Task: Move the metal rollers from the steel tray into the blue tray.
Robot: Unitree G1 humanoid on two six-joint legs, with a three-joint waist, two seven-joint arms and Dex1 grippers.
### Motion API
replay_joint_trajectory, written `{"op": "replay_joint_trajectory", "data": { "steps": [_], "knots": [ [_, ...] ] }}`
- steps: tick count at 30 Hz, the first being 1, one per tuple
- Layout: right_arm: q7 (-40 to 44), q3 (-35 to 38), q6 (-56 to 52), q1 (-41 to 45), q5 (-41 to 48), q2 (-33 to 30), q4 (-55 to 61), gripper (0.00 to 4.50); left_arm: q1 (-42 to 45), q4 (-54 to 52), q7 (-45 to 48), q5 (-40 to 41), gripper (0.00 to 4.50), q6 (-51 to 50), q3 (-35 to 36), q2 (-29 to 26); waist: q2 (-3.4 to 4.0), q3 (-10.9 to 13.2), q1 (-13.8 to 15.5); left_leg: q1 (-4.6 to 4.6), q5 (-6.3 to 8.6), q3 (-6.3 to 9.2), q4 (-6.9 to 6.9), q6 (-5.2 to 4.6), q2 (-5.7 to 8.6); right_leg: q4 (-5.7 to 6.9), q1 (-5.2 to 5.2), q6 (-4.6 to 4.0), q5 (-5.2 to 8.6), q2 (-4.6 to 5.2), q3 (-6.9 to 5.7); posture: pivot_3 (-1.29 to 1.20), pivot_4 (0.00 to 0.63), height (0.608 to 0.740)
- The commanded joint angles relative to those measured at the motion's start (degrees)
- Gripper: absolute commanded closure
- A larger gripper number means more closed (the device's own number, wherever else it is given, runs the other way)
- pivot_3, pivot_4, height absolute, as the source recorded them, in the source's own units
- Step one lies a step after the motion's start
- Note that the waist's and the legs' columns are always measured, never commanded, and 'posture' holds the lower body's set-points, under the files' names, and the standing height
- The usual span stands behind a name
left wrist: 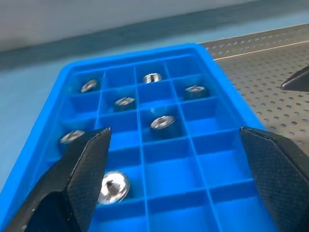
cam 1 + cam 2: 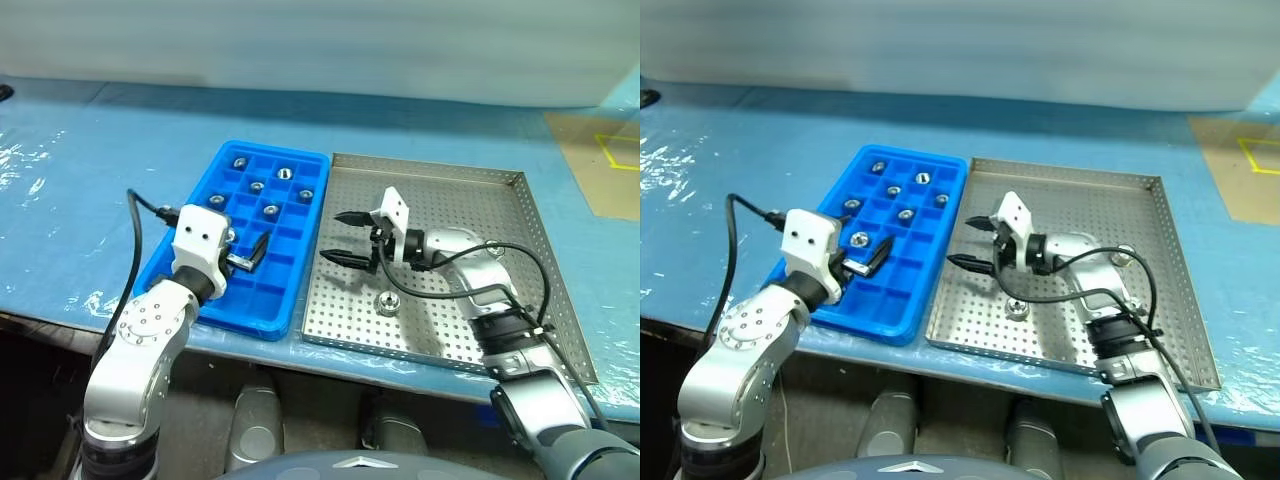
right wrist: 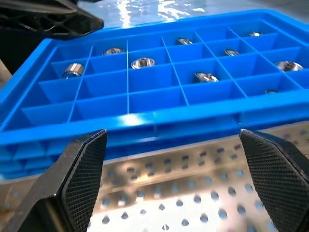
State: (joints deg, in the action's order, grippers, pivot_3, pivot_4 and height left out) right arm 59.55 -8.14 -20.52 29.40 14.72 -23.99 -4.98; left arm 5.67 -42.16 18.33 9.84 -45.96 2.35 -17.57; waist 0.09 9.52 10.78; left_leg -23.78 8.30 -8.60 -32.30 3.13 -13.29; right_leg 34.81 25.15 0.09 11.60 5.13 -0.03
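Steel roller, nearest: we find one of the metal rollers (image 2: 387,303) loose on the steel tray (image 2: 540,260), toward its near rim, just below the right gripper (image 2: 349,238).
Right gripper: its jaws stand spread and empty, pointing toward the blue tray (image 2: 215,300) above the perforated floor.
Left gripper (image 2: 247,255): its jaws stand spread and empty over the near compartments of the blue tray.
Rollers delivered: we count nine in separate compartments; one lies just beside the left gripper (image 1: 113,187), six sit farther back, and two nearer, behind the left arm.
Handling: we judge each roller stiff, dense for its size and slick, likely to roll or squirt from the pads. We advise pinching across the outer wall, not the rounded edge.
Hard to make out: a second shiny piece (image 2: 1122,256) sits behind the right arm, partly covered; we cannot tell whether it is a roller.
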Motion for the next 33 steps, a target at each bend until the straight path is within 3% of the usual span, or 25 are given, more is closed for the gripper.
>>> {"op": "replay_joint_trajectory", "data": {
  "steps": [1,6,18,33],
  "knots": [
    [-0.4,2.1,-3.1,-2.3,2.7,-2.6,8.0,0.00,4.1,4.0,4.0,2.1,0.02,5.2,-1.5,-1.0,0.01,0.0,-0.4,0.02,-0.01,0.00,0.01,0.01,0.02,0.01,-0.03,0.00,0.00,0.01,0.00,0.17,0.150,0.740],
    [-1.5,4.2,-8.4,-7.0,4.9,-7.5,16.5,0.00,8.4,10.8,12.0,3.1,0.02,11.5,-6.1,-4.5,0.02,0.0,-2.2,0.13,-0.05,-0.04,0.04,0.08,0.04,0.04,-0.08,0.00,-0.01,0.00,0.06,0.07,0.150,0.740],
    [-3.1,6.9,-18.6,-18.1,9.8,-18.0,31.0,0.00,15.5,19.4,22.3,6.0,0.02,18.3,-10.8,-5.3,0.03,0.0,-5.7,0.56,-0.03,-0.20,0.10,0.05,0.09,0.05,-0.35,0.00,-0.01,0.01,0.14,-0.08,0.150,0.740],
    [-9.8,1.8,-22.2,-20.0,9.2,-16.1,33.9,0.00,16.0,23.7,28.7,7.1,0.02,23.1,-11.4,-7.0,0.05,0.0,-7.0,0.63,-0.02,-0.24,0.11,0.02,0.11,0.04,-0.40,0.00,-0.01,0.02,0.14,-0.11,0.150,0.740]
  ]
}}
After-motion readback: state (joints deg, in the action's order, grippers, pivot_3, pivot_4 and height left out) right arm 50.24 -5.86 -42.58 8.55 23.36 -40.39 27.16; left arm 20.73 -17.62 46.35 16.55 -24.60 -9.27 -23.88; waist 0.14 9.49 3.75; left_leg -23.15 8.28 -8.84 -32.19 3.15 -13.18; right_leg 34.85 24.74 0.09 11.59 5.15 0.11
